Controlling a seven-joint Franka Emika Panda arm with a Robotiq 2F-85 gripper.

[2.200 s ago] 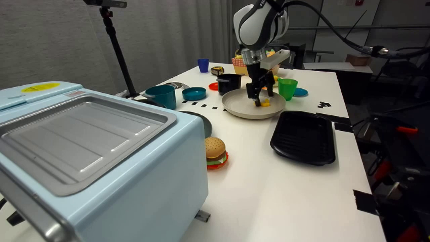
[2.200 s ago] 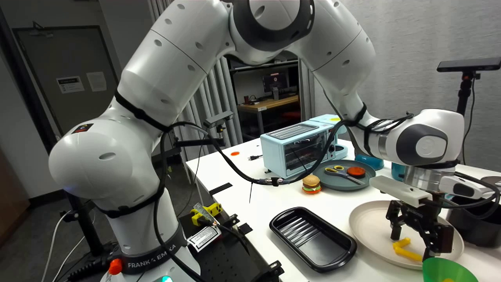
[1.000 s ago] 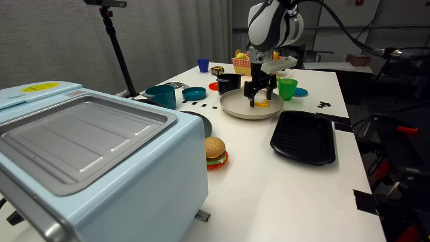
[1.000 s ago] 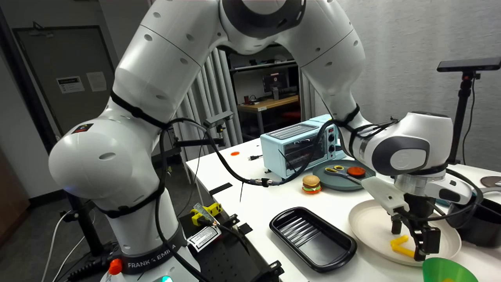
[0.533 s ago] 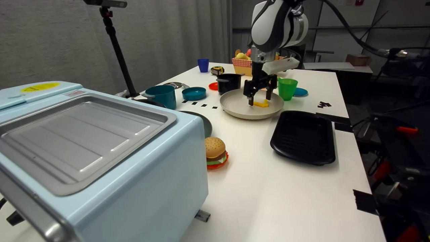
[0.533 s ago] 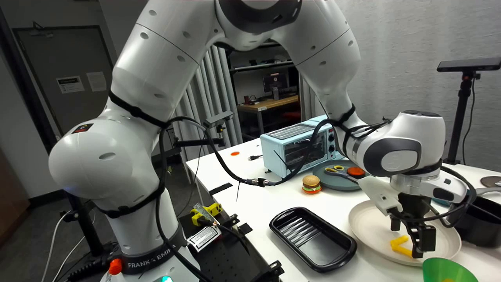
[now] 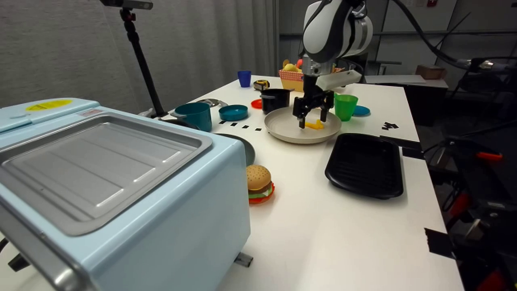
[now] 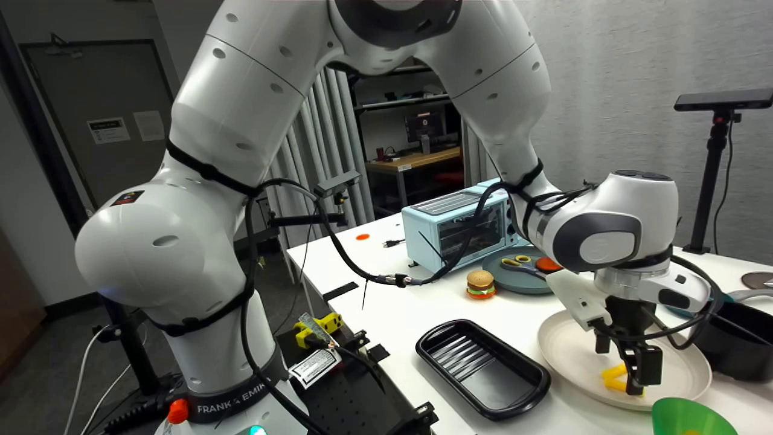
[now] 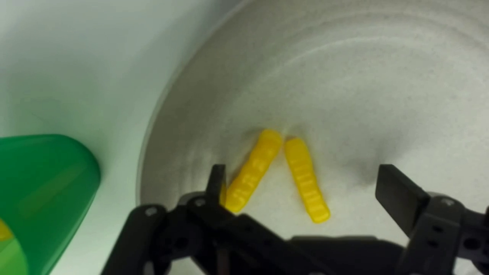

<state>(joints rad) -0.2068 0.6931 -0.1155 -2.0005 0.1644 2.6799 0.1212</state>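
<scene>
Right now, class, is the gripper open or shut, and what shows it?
Open: the wrist view shows the gripper with fingers wide apart, bare plate and two ungripped yellow pieces visible between them.

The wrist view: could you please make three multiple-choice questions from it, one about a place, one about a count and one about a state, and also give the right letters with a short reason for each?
1. Where is the green cup relative to the plate?
A. On it
B. Beside it
C. Under it

2. How many yellow sticks show on the plate?
A. Two
B. Three
C. Five

3. What is the state of the gripper?
A. Shut on a stick
B. Shut and empty
C. Open

1: B, as a strip of white table shows between cup and rim.
2: A, as two separate pieces lie there, their upper ends close together.
3: C, as its fingers stand wide apart with no stick clamped.
</scene>
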